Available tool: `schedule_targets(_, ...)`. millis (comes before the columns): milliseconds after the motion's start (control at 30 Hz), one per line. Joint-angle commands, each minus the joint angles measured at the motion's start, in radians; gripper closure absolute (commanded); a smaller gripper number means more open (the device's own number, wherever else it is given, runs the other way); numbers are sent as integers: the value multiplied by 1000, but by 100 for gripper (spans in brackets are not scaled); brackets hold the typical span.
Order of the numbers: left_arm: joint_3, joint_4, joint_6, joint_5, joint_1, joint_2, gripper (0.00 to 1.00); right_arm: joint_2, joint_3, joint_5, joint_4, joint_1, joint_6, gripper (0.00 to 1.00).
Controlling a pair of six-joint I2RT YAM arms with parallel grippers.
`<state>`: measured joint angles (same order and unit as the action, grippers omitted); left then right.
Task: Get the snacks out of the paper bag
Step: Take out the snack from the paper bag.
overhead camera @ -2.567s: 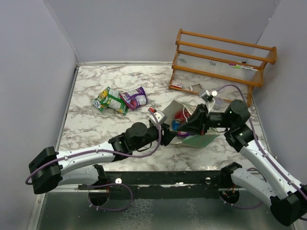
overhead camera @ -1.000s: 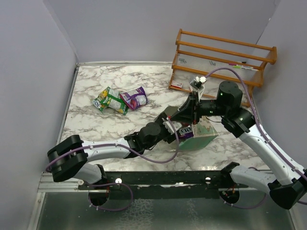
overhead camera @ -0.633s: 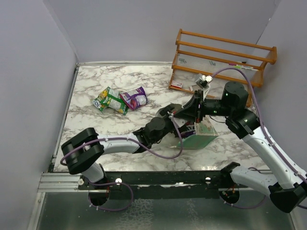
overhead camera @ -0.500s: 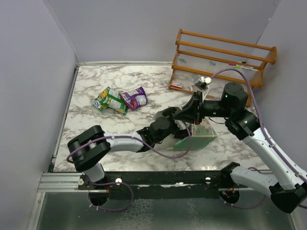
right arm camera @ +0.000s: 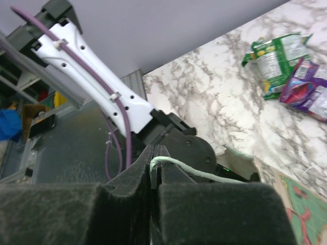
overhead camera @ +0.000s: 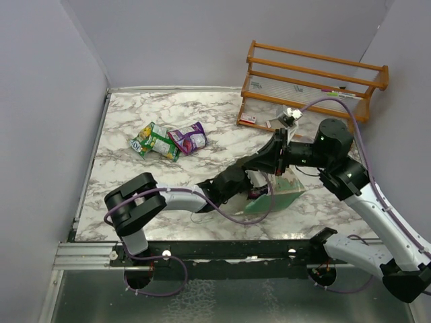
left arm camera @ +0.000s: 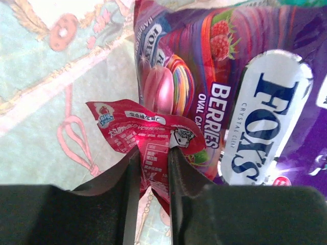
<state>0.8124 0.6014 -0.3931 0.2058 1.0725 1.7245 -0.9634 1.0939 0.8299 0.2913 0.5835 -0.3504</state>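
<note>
The pale green paper bag (overhead camera: 286, 194) stands on the marble table, its mouth facing left. My right gripper (right arm camera: 155, 159) is shut on its thin cord handle (right arm camera: 204, 172) and holds it up; in the top view that gripper (overhead camera: 275, 161) is just above the bag. My left gripper (overhead camera: 254, 187) reaches into the bag's mouth. In the left wrist view its fingers pinch a crumpled red snack packet (left arm camera: 148, 135), the gripper (left arm camera: 153, 155) shut on it. A purple berry-candy packet (left arm camera: 245, 97) lies beside it inside the bag. Green (overhead camera: 153, 140) and purple (overhead camera: 189, 137) snacks lie out on the table.
A wooden slatted rack (overhead camera: 313, 84) stands at the back right, with small white-and-red cards (overhead camera: 248, 120) at its foot. The left arm (overhead camera: 182, 200) stretches low across the table's front. Grey walls close in both sides.
My left arm has pushed further right into the bag's mouth, and its jaws have narrowed onto the red packet. The right gripper has kept the handle, rising slightly.
</note>
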Motion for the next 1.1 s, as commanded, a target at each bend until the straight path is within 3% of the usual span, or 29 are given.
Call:
schedule_targets(0, -18, -39, 47, -69, -2, -118, 84, 60, -5, -161, -9, 6, -16, 98)
schedule_targets(233, -86, -72, 163, -168, -2, -325, 100, 88, -29, -265, -15, 5, -13, 98)
schedule_targets(533, -122, -229, 273, -188, -2, -556, 100, 117, -56, -404, -29, 6, -6, 98)
schedule_targets(767, -136, -374, 326, -320, -1, -799, 100, 140, -85, -483, -38, 6, -2, 98)
schedule_targets(900, -98, -462, 343, -107, -2, -921, 100, 142, -80, -493, -28, 6, 10, 98)
schedule_targets(1067, -23, -484, 312, 396, -4, -982, 100, 147, -81, -503, -20, 6, 19, 98)
